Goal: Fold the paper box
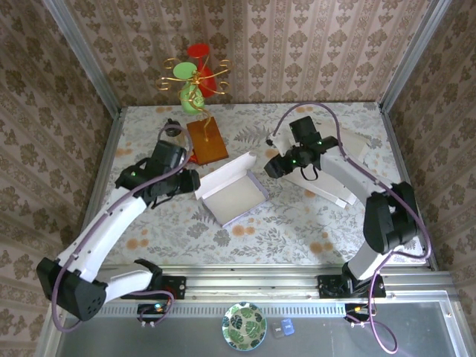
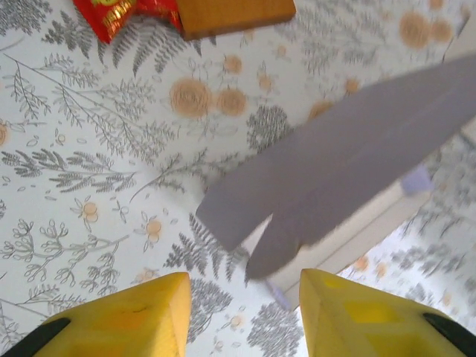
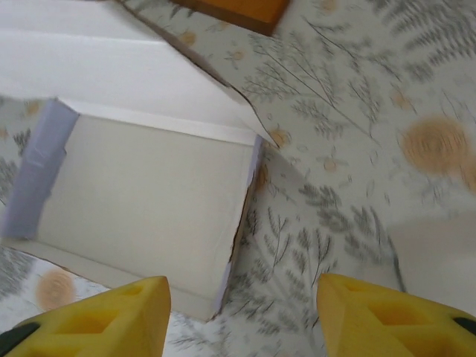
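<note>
The paper box (image 1: pixel 232 195) lies open in the middle of the table, a white tray with lavender outer faces and its lid flap (image 1: pixel 225 169) standing up at the back. My left gripper (image 1: pixel 191 181) is open just left of the box; its wrist view shows the lavender flap (image 2: pixel 349 160) beyond the yellow fingers (image 2: pixel 149 312). My right gripper (image 1: pixel 269 169) is open just right of the box's far corner. The right wrist view looks down into the tray (image 3: pixel 141 197) and its right wall (image 3: pixel 239 223), with nothing between the fingers (image 3: pixel 111 320).
An orange-brown board (image 1: pixel 206 140) and a red packet (image 2: pixel 123 13) lie behind the box. A gold stand with green and red discs (image 1: pixel 195 78) is at the back. Flat white cardboard (image 1: pixel 331 175) lies under the right arm. A patterned plate (image 1: pixel 245 326) sits by the near rail.
</note>
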Action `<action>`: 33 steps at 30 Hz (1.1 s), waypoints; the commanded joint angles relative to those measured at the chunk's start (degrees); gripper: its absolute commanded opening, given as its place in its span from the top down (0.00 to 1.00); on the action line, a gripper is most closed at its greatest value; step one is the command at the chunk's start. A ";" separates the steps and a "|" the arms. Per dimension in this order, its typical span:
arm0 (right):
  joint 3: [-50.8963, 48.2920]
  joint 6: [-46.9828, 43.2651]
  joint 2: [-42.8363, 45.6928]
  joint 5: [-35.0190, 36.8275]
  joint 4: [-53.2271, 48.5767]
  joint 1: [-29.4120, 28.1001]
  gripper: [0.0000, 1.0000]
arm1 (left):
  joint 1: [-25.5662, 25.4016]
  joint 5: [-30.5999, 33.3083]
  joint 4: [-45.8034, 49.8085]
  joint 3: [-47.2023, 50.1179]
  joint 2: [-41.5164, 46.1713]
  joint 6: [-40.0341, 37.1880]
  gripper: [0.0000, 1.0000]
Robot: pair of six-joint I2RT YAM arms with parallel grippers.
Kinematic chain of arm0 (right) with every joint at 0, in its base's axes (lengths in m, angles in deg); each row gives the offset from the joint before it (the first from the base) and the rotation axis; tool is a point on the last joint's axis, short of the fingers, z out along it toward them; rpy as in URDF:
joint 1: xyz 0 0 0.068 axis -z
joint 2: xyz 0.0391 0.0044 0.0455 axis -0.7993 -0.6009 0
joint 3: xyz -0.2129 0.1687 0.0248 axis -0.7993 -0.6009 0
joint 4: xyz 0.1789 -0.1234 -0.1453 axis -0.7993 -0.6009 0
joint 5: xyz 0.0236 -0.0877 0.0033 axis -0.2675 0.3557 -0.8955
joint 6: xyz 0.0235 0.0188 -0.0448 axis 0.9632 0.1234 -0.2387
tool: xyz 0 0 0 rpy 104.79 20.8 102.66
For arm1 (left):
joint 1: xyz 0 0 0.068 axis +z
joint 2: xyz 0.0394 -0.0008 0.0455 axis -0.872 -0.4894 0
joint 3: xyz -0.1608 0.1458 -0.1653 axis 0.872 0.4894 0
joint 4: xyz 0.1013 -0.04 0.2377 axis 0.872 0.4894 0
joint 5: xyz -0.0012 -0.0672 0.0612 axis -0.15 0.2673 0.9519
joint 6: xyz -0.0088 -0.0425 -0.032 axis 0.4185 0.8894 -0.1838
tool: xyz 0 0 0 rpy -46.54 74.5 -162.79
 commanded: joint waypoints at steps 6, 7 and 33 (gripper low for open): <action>8.96 -20.84 -8.92 -10.00 2.38 2.03 0.38 | -1.07 1.33 -2.27 8.63 7.35 -8.51 0.55; 10.10 -21.01 -10.02 -11.49 2.23 1.97 0.37 | -1.07 1.72 -2.32 9.08 6.96 -8.95 0.54; 16.65 -22.94 -15.94 -8.92 -0.67 -2.87 0.80 | 2.07 1.93 -6.72 8.73 -2.11 -14.73 0.57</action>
